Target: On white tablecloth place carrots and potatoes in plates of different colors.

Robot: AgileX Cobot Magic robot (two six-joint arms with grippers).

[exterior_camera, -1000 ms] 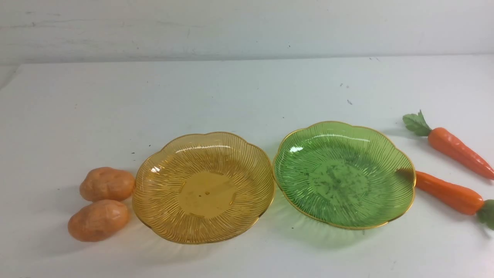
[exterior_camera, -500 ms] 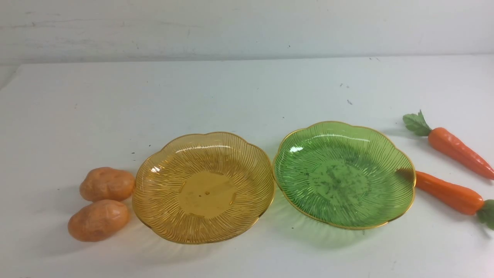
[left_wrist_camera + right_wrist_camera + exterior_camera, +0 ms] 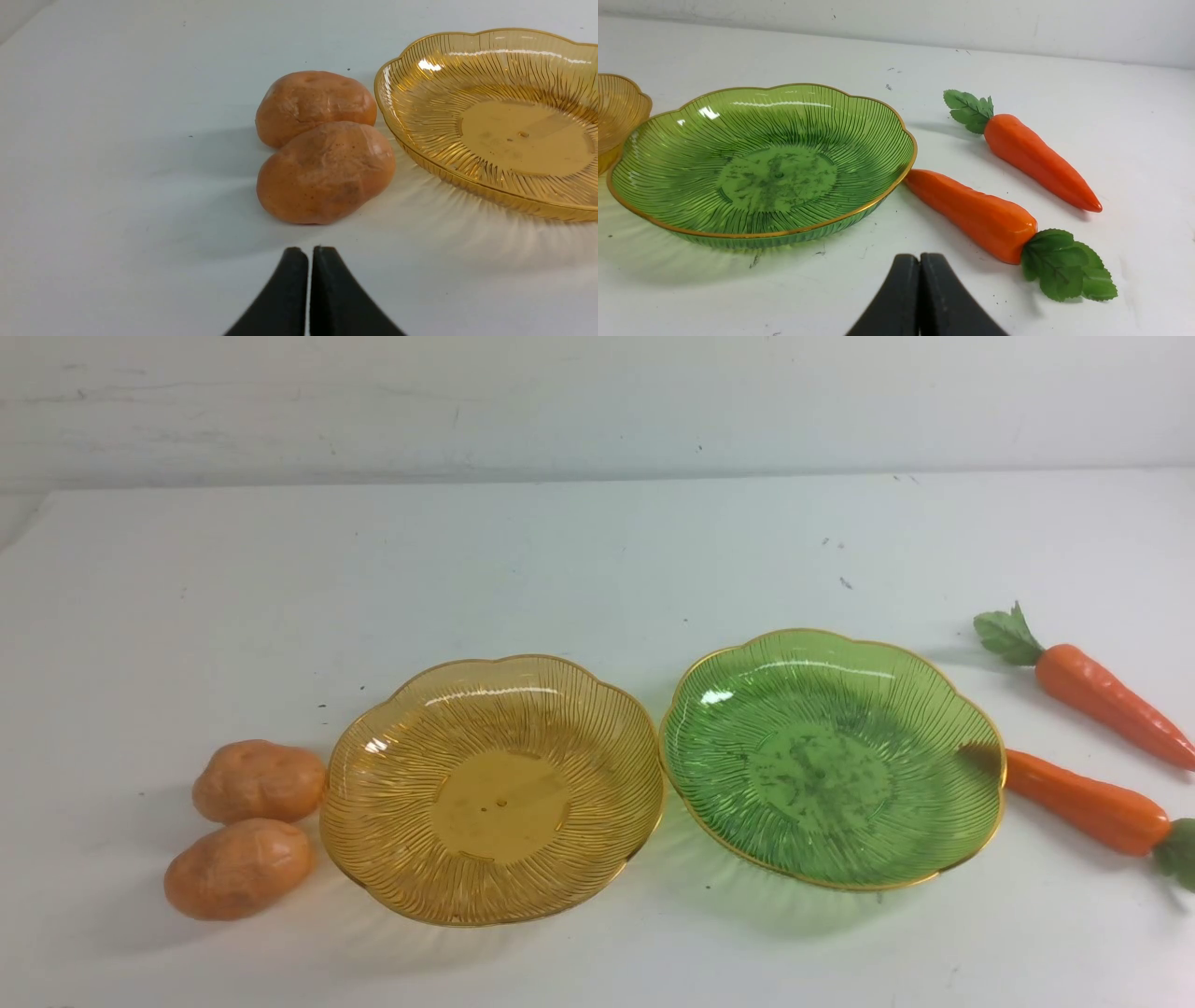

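Plates, amber (image 3: 499,803) and green (image 3: 822,775), look empty; both grippers (image 3: 310,249) (image 3: 920,256) clenched, seemingly holding nothing.

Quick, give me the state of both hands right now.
Left hand: closed, holding nothing.
Right hand: closed, holding nothing.

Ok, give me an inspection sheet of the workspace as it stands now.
Surface: white tablecloth, a few small dark specks.
Potatoes: two, one behind the other at the amber plate's left.
Amber plate: upright, nothing on it.
Green plate: upright, beside the amber one, nothing on it.
Carrots: two, right of the green plate; the nearer one's tip is under its rim, the farther one lies free.
Clutter: nothing seen.
Left fingers: shut, empty.
Right fingers: shut, empty.
Cables: nothing seen.
Surroundings: pale wall behind, faintly marked.
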